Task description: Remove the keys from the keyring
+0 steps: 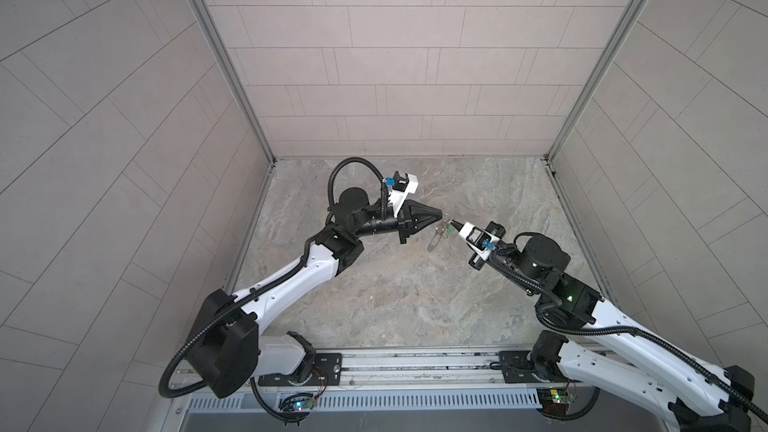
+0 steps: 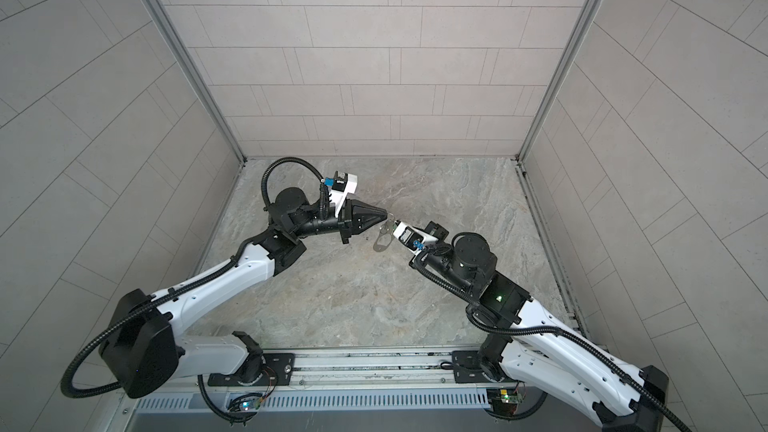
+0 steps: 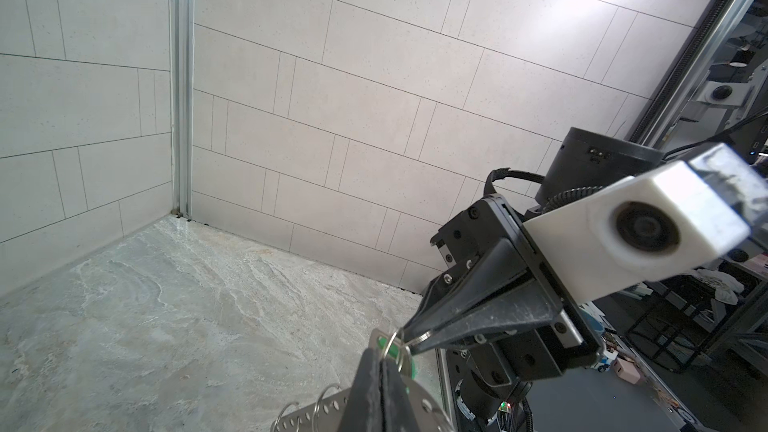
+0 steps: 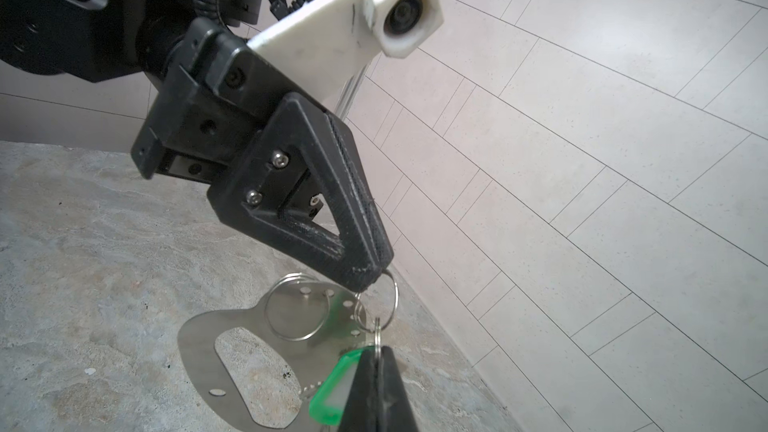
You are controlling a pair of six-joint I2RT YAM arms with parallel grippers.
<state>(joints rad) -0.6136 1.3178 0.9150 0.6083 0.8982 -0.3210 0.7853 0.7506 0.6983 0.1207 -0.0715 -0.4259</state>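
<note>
Since your left claw (image 4: 374,276) and right claw (image 4: 377,353) each pinch thin wire loops (image 4: 396,299), pulling apart could slip one, dropping the keyring (image 4: 199,347).

Robot lab cell: tiled wall panels (image 1: 395,76), aluminium corner posts (image 1: 225,60), marble-look tabletop (image 1: 395,292), twin arms (image 1: 291,280) on rail (image 1: 415,361).

- Left gripper (image 2: 384,214) tapered to a closed point, aimed right.
- Right gripper (image 2: 395,223) mostly hidden under its camera (image 2: 405,235), tip almost meeting left's.
- Keyring (image 2: 377,246) just below the 2 tips, tilted, over table (image 2: 374,305).
</note>
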